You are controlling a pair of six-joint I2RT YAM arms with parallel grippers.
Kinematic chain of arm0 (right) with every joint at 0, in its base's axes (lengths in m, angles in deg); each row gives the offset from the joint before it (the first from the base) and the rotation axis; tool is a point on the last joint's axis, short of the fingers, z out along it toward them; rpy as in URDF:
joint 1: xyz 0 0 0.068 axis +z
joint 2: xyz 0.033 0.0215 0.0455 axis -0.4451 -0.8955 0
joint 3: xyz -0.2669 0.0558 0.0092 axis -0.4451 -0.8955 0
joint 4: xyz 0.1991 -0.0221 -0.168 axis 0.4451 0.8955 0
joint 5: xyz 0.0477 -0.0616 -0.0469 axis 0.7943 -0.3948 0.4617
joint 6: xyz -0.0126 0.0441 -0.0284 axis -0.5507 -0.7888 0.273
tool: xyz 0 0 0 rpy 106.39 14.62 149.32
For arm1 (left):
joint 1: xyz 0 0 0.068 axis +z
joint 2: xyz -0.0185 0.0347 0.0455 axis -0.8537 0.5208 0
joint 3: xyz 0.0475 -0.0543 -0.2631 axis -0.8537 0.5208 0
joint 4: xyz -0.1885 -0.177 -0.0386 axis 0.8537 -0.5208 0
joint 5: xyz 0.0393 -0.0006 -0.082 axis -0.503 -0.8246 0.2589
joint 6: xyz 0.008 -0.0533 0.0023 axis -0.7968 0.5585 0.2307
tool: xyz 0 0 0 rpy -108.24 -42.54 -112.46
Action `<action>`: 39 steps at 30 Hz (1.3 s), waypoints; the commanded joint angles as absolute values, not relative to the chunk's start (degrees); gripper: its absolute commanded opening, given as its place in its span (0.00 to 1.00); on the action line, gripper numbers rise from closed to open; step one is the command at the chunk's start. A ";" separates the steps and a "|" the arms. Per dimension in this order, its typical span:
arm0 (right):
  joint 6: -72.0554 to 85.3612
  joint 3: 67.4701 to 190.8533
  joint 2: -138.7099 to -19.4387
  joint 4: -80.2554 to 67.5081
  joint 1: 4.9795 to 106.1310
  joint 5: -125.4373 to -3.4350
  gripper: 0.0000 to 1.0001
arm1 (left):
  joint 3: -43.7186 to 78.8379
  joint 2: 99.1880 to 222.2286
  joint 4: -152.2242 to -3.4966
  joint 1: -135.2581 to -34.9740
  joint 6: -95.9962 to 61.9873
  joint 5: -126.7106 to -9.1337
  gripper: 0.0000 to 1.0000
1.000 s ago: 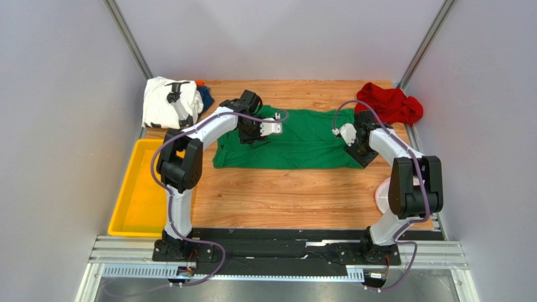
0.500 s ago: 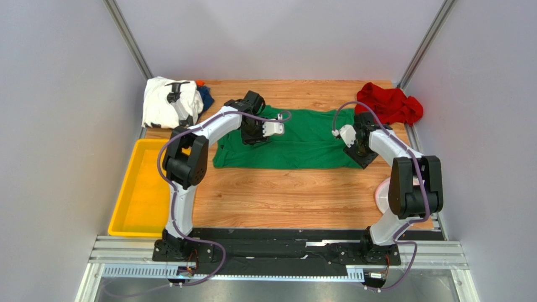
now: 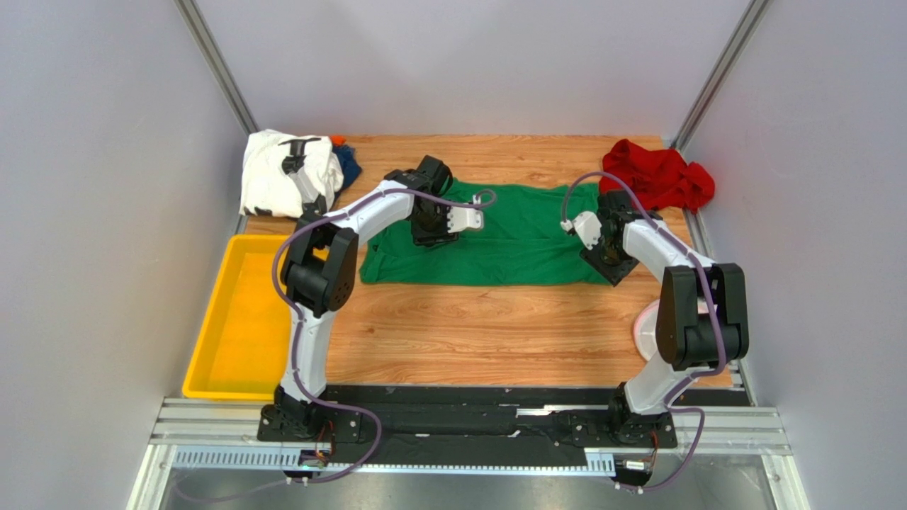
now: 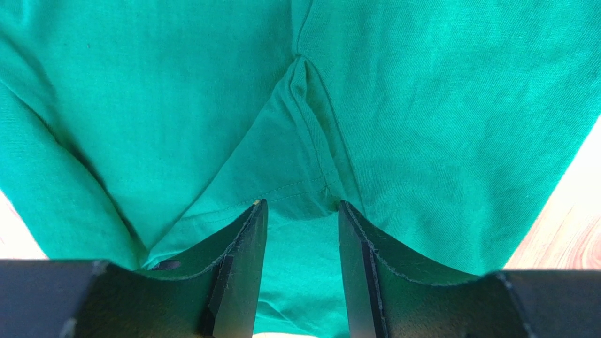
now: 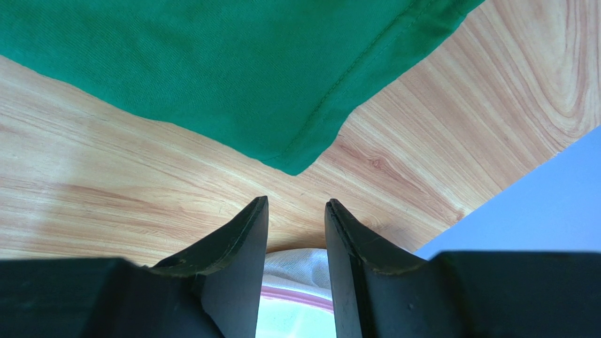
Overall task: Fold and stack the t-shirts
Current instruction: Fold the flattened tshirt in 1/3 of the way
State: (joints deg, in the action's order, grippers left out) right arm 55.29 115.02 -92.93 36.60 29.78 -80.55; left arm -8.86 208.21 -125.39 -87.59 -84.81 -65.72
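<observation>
left gripper (image 4: 302, 211) is edging rightward over the green t-shirt (image 3: 511, 250), lying spread on the table (image 3: 479, 324); fingers parted above a sleeve hem. right gripper (image 5: 296, 206) is hovering parted beside the shirt's corner. folding grasp looks near.

In the top view my left arm's elbow has swung up and toward the frame's centre, away from the tray (image 3: 240, 329). With it my left gripper (image 4: 300, 211) has crept a little rightward and slightly down the frame over the green shirt (image 3: 522, 250). My right wrist has sunk a trace toward the lower edge.
</observation>
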 commanded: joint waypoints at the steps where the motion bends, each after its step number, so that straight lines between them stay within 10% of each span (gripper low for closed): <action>1: 54.78 115.14 -90.72 35.13 30.12 -80.34 0.40 | -10.64 208.61 -125.40 -87.97 -84.31 -64.06 0.49; 14: 54.95 115.31 -90.45 35.48 30.12 -80.69 0.39 | -10.91 209.84 -125.49 -87.97 -84.31 -64.58 0.28; 19: 54.86 115.49 -90.37 35.66 30.03 -80.51 0.39 | -11.17 209.84 -125.49 -87.97 -84.31 -64.58 0.00; 39: 54.51 114.44 -90.54 35.57 30.03 -80.08 0.39 | -22.32 212.74 -119.08 -87.97 -84.04 -72.66 0.00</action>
State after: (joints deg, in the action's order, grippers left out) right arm 55.27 114.89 -92.69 36.60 29.78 -80.52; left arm -17.32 210.51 -122.71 -87.78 -83.96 -69.72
